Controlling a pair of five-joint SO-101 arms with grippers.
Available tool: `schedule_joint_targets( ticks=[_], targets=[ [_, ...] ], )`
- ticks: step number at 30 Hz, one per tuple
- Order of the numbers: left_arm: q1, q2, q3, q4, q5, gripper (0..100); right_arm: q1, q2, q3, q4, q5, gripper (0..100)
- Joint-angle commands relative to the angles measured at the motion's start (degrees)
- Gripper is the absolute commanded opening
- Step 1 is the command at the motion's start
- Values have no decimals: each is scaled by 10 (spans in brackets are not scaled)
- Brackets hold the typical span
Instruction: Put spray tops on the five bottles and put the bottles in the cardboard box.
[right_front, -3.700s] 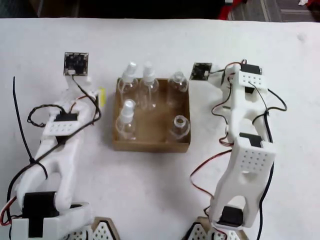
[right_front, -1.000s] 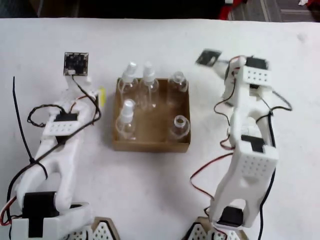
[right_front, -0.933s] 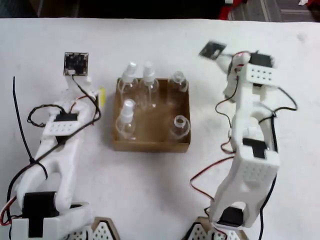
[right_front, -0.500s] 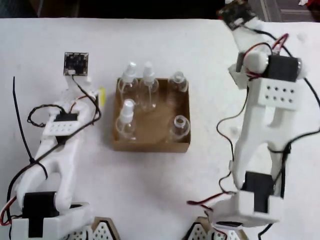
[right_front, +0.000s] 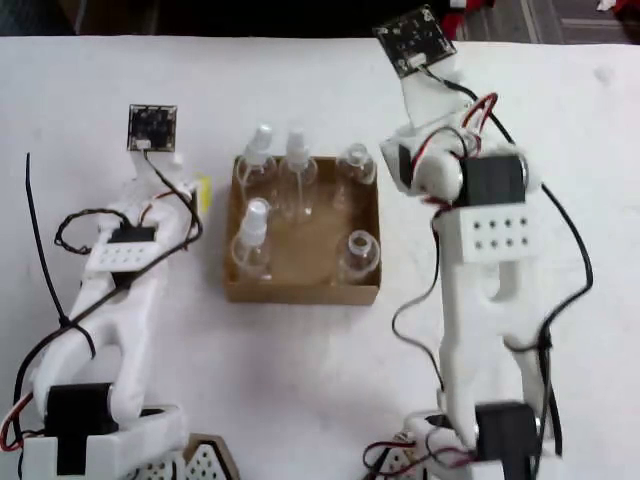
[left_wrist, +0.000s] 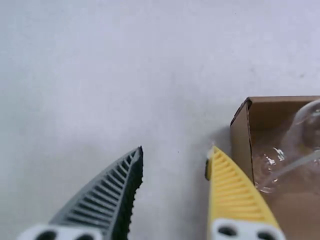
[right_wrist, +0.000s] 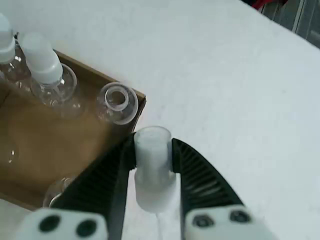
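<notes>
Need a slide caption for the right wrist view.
Right gripper clamps a spray top near the corner of the cardboard box where an uncapped bottle stands.

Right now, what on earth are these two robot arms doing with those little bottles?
They are fitting spray tops onto bottles. The right hand holds a white spray top close to a corner of the cardboard box, near an open bottle. All five bottles stand in the box: three have tops on and two are uncapped. The left hand is open and empty, low over the table beside the box.
</notes>
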Motion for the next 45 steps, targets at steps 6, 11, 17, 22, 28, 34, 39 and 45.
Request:
schedule_joint_targets(
  ticks=[6,11,17,22,28,34,39,45],
  targets=[
    [7,-15,-2,-14,-6,195,-26,-194,118,-150,-5,15],
    [7,-15,-2,-14,-6,195,-60,-251,232,-327,-5,15],
    [7,-16,-2,-11,-6,195,-103,-301,372,-611,-4,15],
    [5,-20,-1,-10,-6,195,-131,-304,495,-846,-4,15],
    [6,-20,-1,-10,-6,195,-126,-270,561,-958,-5,15],
    [4,-20,-1,-10,-6,195,-119,-225,561,-970,-101,15],
    [6,-20,-1,-10,-6,195,-102,-218,562,-967,-130,15],
    [6,-20,-2,-10,-6,195,-96,-218,586,-965,-131,15]
  ],
)
